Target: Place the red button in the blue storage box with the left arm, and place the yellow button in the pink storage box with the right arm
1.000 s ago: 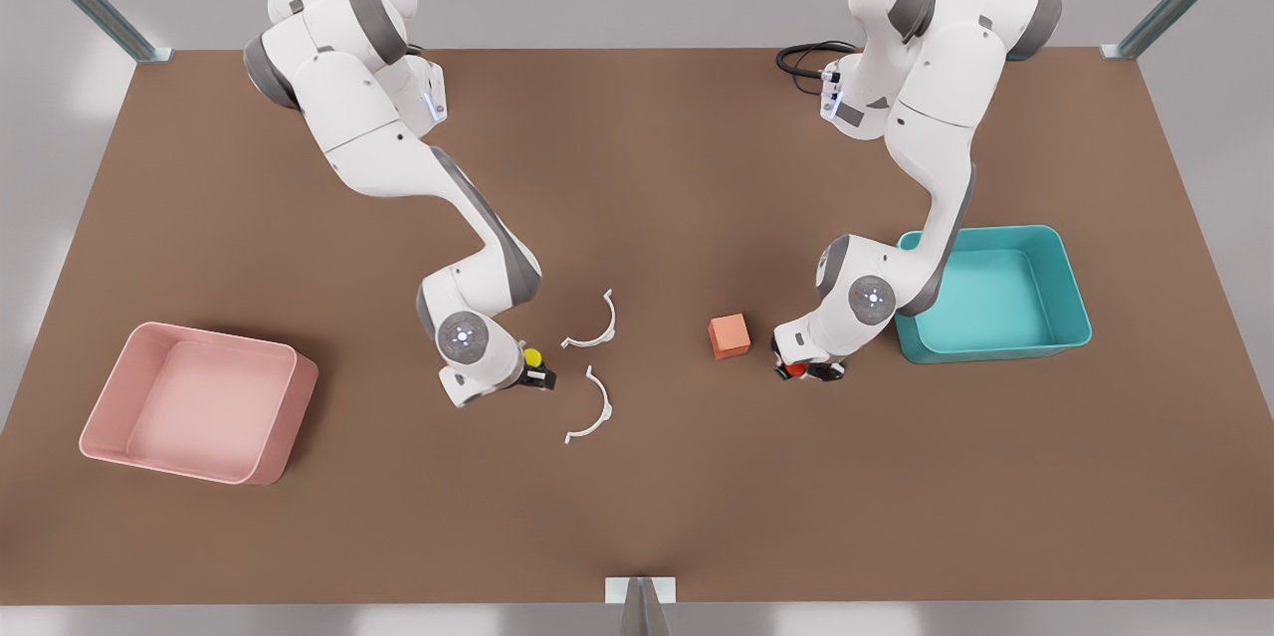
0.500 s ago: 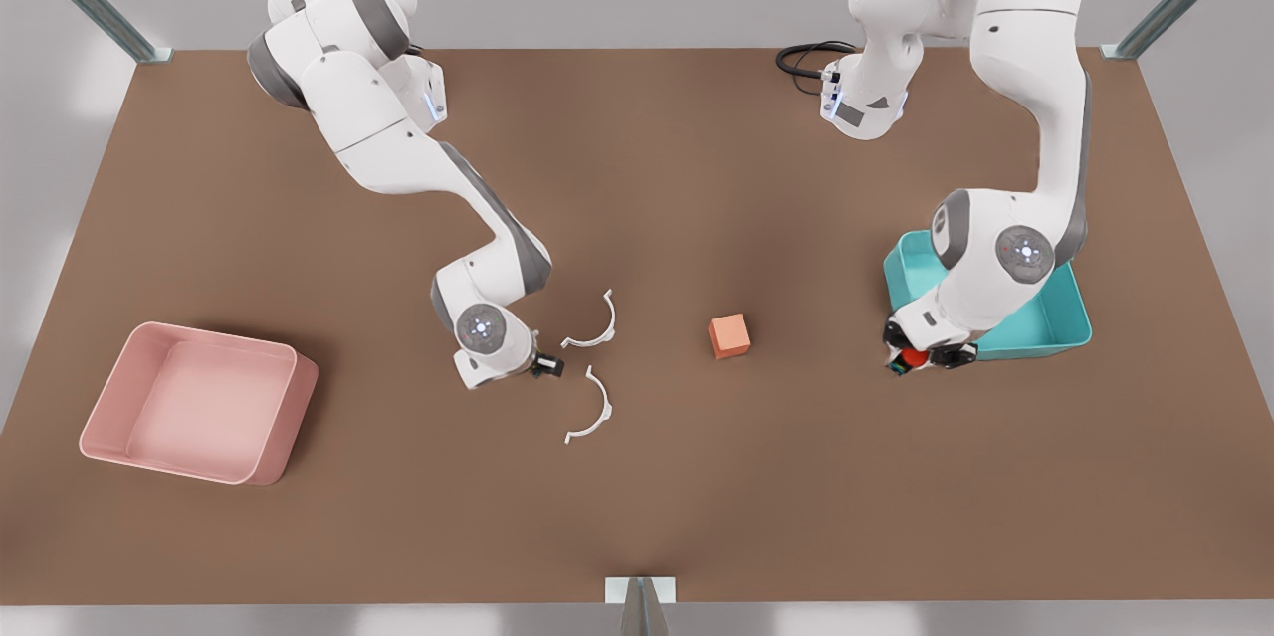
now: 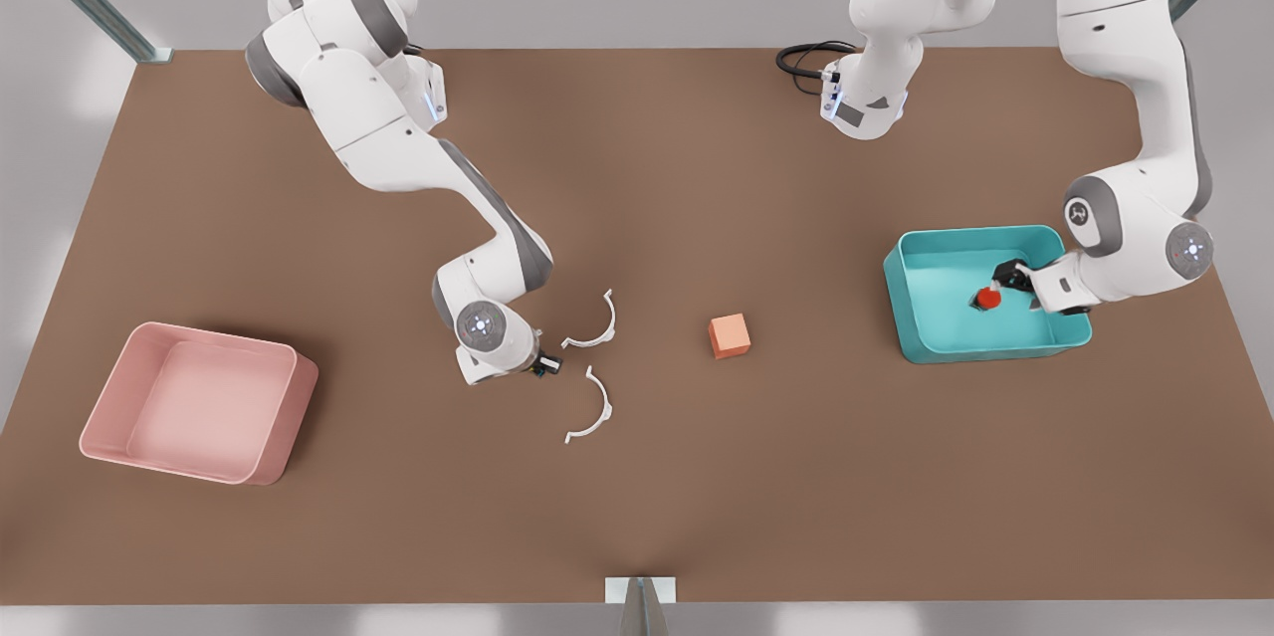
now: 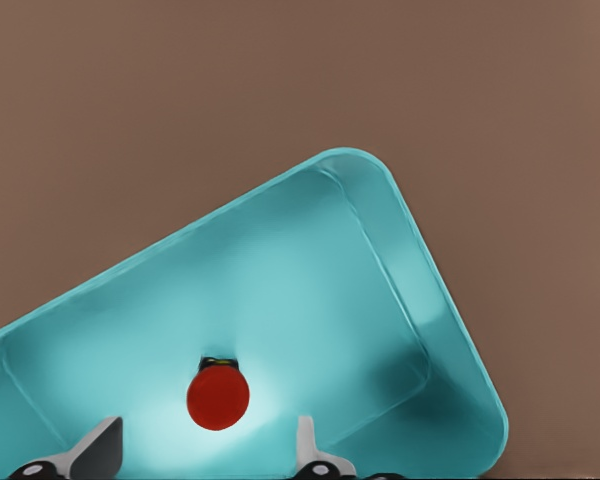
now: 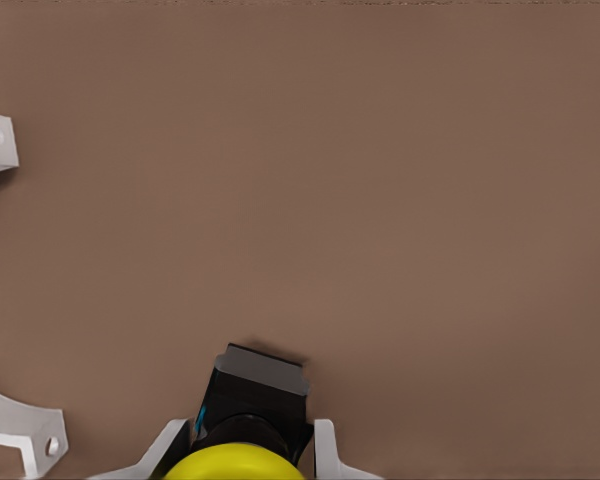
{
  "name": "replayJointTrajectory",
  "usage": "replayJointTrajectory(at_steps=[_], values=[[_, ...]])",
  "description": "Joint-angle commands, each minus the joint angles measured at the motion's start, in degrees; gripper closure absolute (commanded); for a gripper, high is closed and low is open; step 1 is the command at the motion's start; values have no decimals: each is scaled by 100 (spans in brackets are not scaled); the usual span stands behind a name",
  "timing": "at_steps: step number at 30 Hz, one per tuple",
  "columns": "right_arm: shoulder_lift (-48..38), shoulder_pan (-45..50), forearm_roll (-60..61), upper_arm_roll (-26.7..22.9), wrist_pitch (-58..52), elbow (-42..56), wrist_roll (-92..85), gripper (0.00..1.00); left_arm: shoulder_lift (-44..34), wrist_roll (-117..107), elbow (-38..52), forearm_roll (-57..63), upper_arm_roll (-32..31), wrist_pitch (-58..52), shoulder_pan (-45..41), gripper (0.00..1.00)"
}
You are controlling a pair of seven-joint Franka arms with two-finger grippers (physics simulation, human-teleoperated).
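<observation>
While the left gripper is held spread over the blue storage box, the red button is seen inside; the yellow button is clamped by the right gripper.

Red button inside blue storage box, front view's right. Pink storage box far left. Cube and two clips between, on tabletop.

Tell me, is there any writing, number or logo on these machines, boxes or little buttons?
None can be read. The arms bear small round glowing marks at their joints, with no letters to make out. The blue storage box, pink storage box, red button, yellow button and orange cube are plain.
</observation>
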Motion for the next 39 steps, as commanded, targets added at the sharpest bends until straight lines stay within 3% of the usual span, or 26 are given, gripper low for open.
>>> replayJointTrajectory(at_steps=[1,9,12,13,14,27,39], values=[[-58,-6,-86,7,-70,19,277,69,-92,2394,114,8,-6,-385,-12,0],[-471,-489,-112,-37,-491,45,-1533,71,-22,-4320,2926,-185,-50,-1562,-1401,0],[-585,-814,-287,-37,-694,10,-2167,71,-206,-5112,3586,34,-50,-2196,-1753,0],[-638,-972,-340,-20,-755,2,-2403,71,-364,-4998,3551,87,-286,-2222,-1665,0],[-664,-1122,-349,-11,-773,-7,-2694,71,-373,-4989,3560,105,-910,-2213,-1077,0],[-1464,-2370,-358,-11,-2065,54,-4671,71,-277,-4997,3569,395,-929,-2354,-1190,0],[-1534,-3372,-859,-73,-2170,362,-6578,71,-241,-4980,3569,395,-929,-2354,-1190,0]])
